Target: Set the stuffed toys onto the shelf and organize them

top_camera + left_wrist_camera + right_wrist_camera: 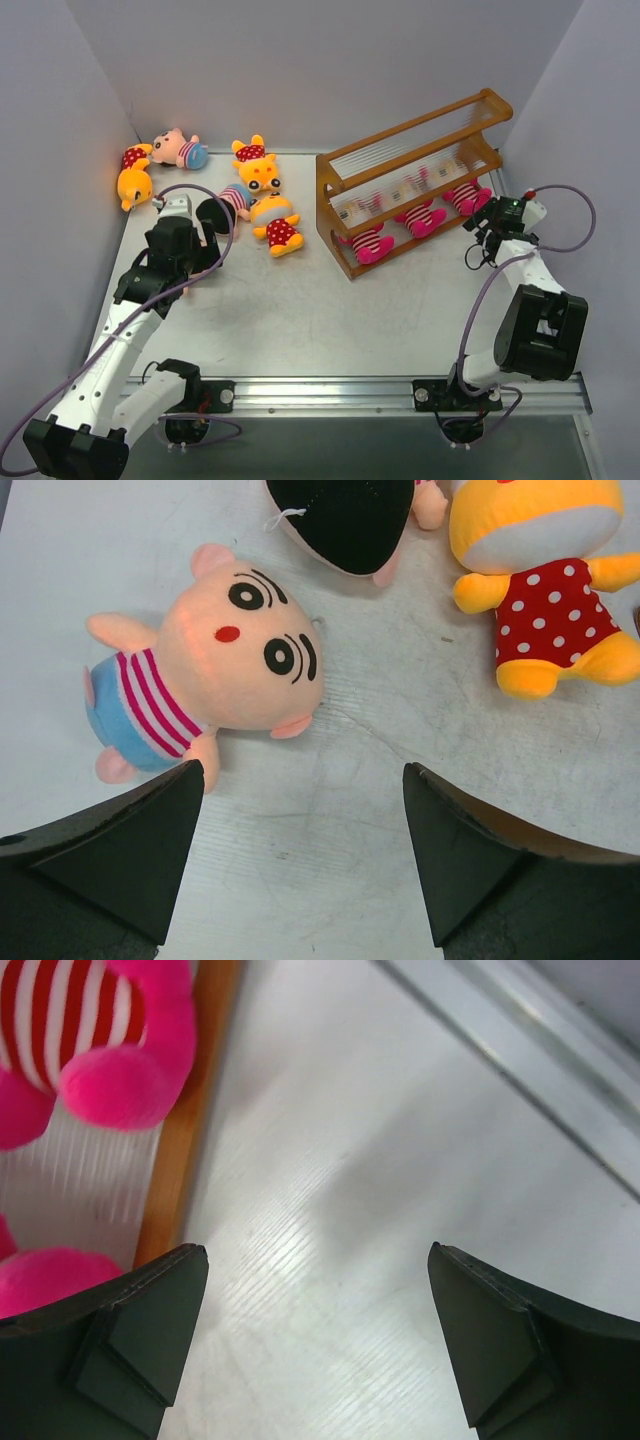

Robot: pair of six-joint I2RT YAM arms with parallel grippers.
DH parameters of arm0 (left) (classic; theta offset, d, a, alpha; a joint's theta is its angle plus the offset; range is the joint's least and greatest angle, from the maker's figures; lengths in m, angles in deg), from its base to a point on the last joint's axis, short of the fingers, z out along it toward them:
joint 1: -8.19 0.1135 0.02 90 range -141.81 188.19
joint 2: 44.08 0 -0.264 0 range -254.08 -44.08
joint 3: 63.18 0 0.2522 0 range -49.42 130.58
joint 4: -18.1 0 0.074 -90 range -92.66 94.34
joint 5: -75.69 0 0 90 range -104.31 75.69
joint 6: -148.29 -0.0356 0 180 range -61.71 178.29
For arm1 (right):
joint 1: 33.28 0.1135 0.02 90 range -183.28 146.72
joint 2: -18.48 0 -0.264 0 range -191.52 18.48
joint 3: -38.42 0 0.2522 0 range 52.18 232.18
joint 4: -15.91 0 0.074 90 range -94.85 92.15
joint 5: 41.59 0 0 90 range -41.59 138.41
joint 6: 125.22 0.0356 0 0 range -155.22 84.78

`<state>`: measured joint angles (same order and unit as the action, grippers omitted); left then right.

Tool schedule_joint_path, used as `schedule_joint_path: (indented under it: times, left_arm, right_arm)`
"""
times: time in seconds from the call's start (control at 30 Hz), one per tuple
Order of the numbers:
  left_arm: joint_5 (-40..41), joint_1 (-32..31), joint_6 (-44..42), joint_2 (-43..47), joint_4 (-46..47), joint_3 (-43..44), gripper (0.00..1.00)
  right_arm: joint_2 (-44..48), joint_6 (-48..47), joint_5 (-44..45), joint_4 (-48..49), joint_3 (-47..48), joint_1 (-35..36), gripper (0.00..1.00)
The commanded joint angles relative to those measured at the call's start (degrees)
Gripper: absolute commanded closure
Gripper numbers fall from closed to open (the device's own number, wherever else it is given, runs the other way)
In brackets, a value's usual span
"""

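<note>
From above, the shelf (415,180) was seen at the upper right of the counter (330,320), with three magenta-limbed striped toys (422,218) lined along its lower tier, while loose toys (258,168) lay at the upper left. Only the left wrist view disclosed a peach-faced boy (230,670) lying face up just ahead of the left fingers (130,860), which were spread wide and grasped nothing; a yellow bear (545,610) was shown at its upper right. The right fingers (130,1340), likewise released, were shown over the counter beside the shelf's wooden edge.
</note>
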<state>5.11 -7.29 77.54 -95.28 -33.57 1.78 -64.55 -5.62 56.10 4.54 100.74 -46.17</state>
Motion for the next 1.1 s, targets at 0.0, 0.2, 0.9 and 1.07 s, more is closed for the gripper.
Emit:
schedule_joint_path:
  times: [0.0,0.2,0.9,1.07]
  left_arm:
    - [1.1,-0.4,-0.3,1.0,2.3,0.1,0.11]
    - [1.8,-0.5,-0.3,0.8,2.1,0.0,0.11]
    - [2.0,0.5,-0.7,-2.3,2.0,0.3,0.11]
    - [2.1,0.6,-0.7,-2.7,2.1,0.3,0.11]
  right_arm:
    - [0.5,1.3,3.0,0.5,2.7,-3.3,0.03]
    - [-6.0,1.1,2.8,3.1,7.6,-6.4,0.03]
    - [-22.4,1.9,-2.5,7.8,15.6,-7.4,0.02]
    - [-24.2,2.2,-3.3,8.6,16.7,-7.0,0.03]
